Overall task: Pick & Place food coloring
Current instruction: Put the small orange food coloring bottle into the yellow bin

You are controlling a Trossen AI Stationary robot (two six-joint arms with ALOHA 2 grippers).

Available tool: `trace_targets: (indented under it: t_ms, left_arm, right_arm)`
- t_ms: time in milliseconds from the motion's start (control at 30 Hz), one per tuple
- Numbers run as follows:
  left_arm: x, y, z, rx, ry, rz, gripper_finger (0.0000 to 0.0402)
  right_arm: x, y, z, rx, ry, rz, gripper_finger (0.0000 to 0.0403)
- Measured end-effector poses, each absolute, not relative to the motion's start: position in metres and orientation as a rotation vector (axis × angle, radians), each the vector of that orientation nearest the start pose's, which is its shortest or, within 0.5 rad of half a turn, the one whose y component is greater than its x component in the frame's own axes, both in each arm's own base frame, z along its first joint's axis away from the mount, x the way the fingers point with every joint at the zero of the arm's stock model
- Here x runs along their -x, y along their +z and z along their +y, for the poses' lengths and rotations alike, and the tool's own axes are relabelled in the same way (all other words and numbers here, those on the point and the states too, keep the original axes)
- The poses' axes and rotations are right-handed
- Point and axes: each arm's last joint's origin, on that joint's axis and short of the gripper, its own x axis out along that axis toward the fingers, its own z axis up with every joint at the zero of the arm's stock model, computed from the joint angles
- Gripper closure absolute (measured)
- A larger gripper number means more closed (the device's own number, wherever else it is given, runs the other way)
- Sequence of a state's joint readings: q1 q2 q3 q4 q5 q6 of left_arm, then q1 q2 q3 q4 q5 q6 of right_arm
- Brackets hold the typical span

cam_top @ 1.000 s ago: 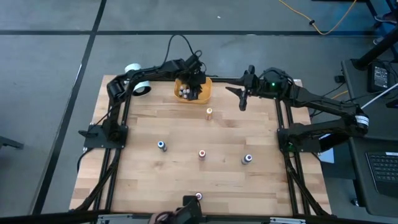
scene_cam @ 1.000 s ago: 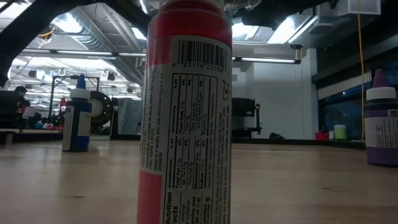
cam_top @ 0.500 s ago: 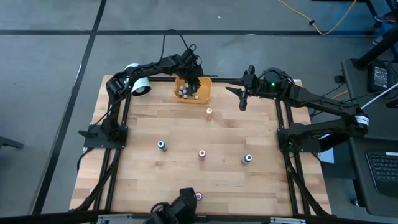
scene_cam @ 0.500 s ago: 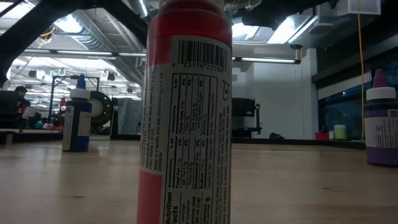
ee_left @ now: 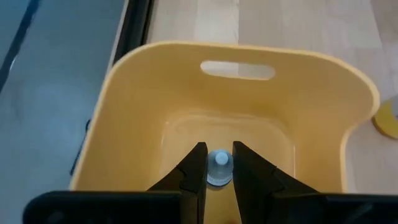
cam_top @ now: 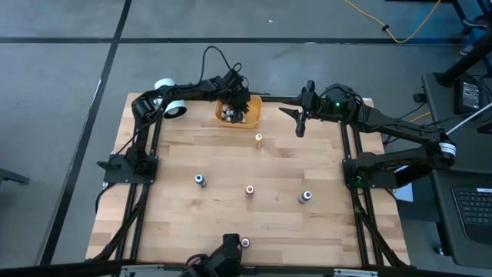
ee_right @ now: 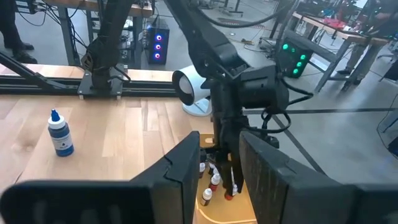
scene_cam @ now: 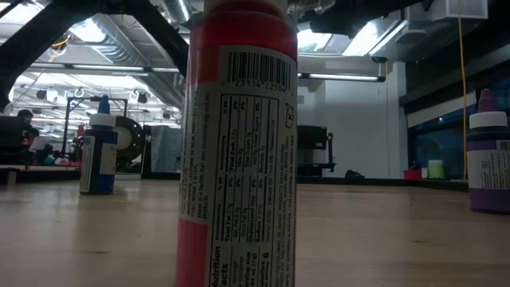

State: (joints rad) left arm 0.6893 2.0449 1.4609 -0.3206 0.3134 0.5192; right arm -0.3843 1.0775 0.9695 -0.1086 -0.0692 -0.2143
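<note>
Several small bottles already sit in the yellow bin (cam_top: 240,112) at about twelve o'clock on the table (cam_top: 192,223), and the left gripper (ee_left: 218,167) hangs over that bin pinching one more, a white-capped bottle (ee_left: 218,168), between its two fingers. The main risk is in the release: if the fingers part while the bottle is high or off toward the wall, it could bounce off the bottles below or off the rim and roll out onto the wood; if they part too little, the bottle may cling to a finger and ride back out when the arm lifts. The arm's cable, looped above the bin, could also snag. The right gripper (cam_top: 298,123) hovers at about one o'clock, near the bin; its fingers stand apart with nothing between them. Five bottles stand loose on the table: an orange-capped one (cam_top: 259,139) just below the bin, a blue one (cam_top: 200,180) at eight o'clock, a red one (cam_top: 250,190) near the centre, a purple one (cam_top: 306,196) at four o'clock, and a red one (cam_top: 245,243) at six o'clock by the edge. A white cylinder (cam_top: 169,98) lies at eleven o'clock.
</note>
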Motion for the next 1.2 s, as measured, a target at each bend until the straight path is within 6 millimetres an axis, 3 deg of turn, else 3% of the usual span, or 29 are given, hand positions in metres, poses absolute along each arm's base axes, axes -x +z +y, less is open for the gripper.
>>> trace_targets:
  t_ms: [200,1200]
  left_arm:
    - [-0.338,0.165,0.267,-0.028,0.14,0.869,0.035]
    - [-0.331,0.164,0.278,-0.025,0.165,0.862,0.035]
  right_arm:
    - [-0.223,0.349,-0.088,0.161,-0.29,0.244,0.0287]
    - [-0.223,0.349,-0.088,0.162,-0.289,0.244,0.0287]
